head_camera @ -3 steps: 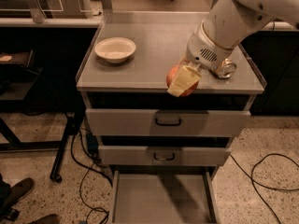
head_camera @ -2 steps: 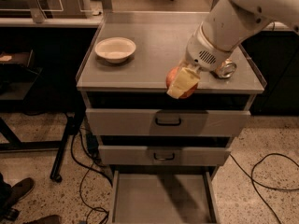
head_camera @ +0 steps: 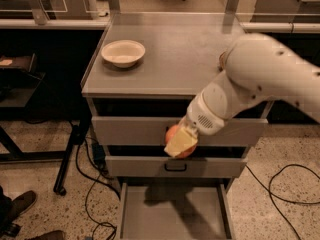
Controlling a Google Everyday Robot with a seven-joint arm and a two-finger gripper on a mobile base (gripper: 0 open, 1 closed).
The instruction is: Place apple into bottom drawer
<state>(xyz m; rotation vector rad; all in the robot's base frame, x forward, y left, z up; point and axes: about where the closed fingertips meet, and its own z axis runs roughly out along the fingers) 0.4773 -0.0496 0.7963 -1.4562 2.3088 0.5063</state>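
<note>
The counter (head_camera: 185,59) tops a cabinet of three drawers stacked one above another. A bowl (head_camera: 123,52) sits on the counter toward its left rear. The arm (head_camera: 250,84) reaches in from the right, crossing the counter's right front corner and dropping past its front edge. The end effector (head_camera: 181,143) hangs before the cabinet, level with the top drawer (head_camera: 130,130) and just above the handle of the middle drawer (head_camera: 210,166), with the apple (head_camera: 171,132) clasped in it. The bottom drawer (head_camera: 150,219) is pulled out toward the camera, below the end effector and well apart from it. Cables (head_camera: 280,184) lie on the floor left and right of the cabinet; a shoe (head_camera: 20,204) is at lower left.
</note>
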